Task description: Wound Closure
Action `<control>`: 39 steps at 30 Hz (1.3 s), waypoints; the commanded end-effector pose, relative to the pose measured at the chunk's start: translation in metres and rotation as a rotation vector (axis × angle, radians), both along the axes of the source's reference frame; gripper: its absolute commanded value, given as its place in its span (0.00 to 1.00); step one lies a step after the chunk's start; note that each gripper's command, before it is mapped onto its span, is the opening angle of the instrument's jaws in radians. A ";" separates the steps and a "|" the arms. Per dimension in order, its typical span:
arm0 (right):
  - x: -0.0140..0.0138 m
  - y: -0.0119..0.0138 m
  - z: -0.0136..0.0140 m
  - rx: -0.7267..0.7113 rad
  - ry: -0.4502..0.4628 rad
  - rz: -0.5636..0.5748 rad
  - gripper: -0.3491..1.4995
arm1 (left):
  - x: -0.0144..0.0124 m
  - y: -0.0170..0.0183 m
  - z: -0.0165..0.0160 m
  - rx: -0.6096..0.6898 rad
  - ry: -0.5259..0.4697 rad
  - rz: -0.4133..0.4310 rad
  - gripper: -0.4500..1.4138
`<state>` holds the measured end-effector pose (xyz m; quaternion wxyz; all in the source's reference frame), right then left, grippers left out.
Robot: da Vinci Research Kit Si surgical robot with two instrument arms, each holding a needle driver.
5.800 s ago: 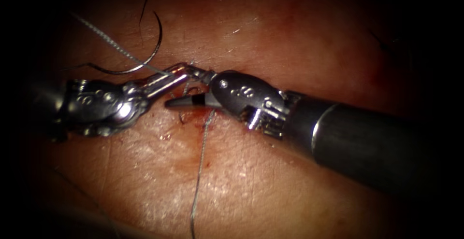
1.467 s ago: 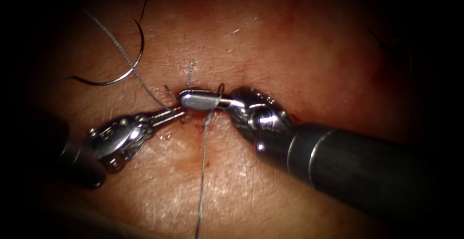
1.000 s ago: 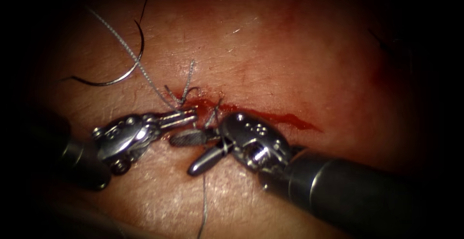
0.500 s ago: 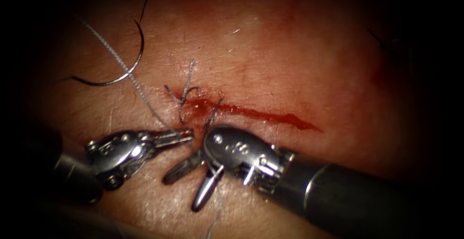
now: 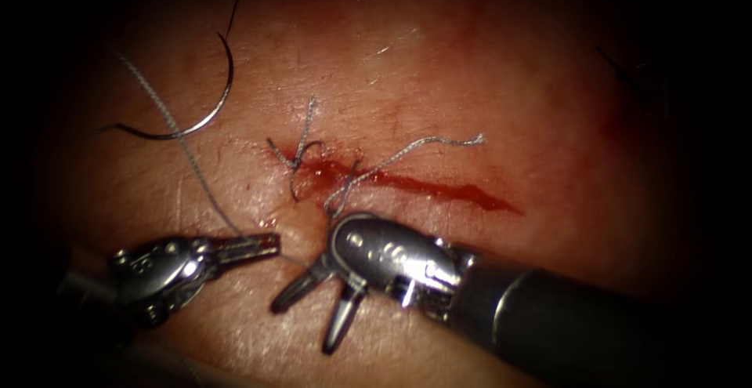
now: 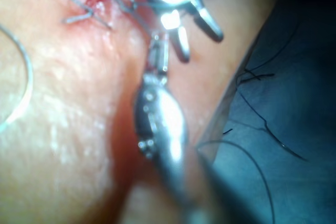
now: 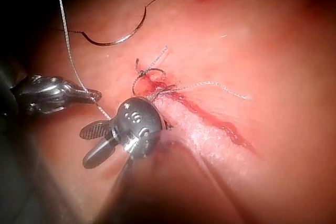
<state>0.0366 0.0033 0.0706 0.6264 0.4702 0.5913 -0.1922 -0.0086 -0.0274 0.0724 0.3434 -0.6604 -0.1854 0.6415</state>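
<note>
Endoscope view: the stitch at the left end of the cut (image 5: 439, 186) looks tied, with a small knot (image 5: 298, 155) sitting on the red fluid (image 5: 478, 196). The right tool (image 5: 307, 324), lower centre, has let go. Its jaws, clamped at the knot earlier, now stand spread and hold nothing. The strand that ran to the lower edge then is gone, and a loose end (image 5: 427, 144) lies across the cut toward the right. Whether it was snipped or merely released I cannot tell; I judge the knotting still under way.

The left tool (image 5: 265, 243), lower left, has its jaws pressed together on the thread (image 5: 168, 121), which climbs to the upper left. The needle (image 5: 215, 106) lies free on the tissue (image 5: 486, 74) at upper left, left of the cut, out of the tissue and well apart from both tools. Any further stitch would call for reaching it there.

Left wrist view: the left tool (image 6: 157, 43) pinches the thread close to the right tool (image 6: 200, 46), whose jaws gape. The knot (image 6: 100, 3) is near, and the needle (image 6: 26, 77) is well apart on the tissue.

Right wrist view: the right tool (image 7: 88, 145) is spread and empty, just beside the cut (image 7: 210, 116). The left tool (image 7: 96, 96) grips the thread (image 7: 65, 40). The loose end (image 7: 210, 84) crosses above the cut, and the needle (image 7: 121, 38) rests beyond the knot (image 7: 147, 72).
</note>
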 end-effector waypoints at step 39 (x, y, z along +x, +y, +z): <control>-0.0121 0.0127 -0.0013 -0.042 -0.202 0.588 0.84 | 0.0032 0.0013 -0.0023 0.020 -0.010 -0.011 0.00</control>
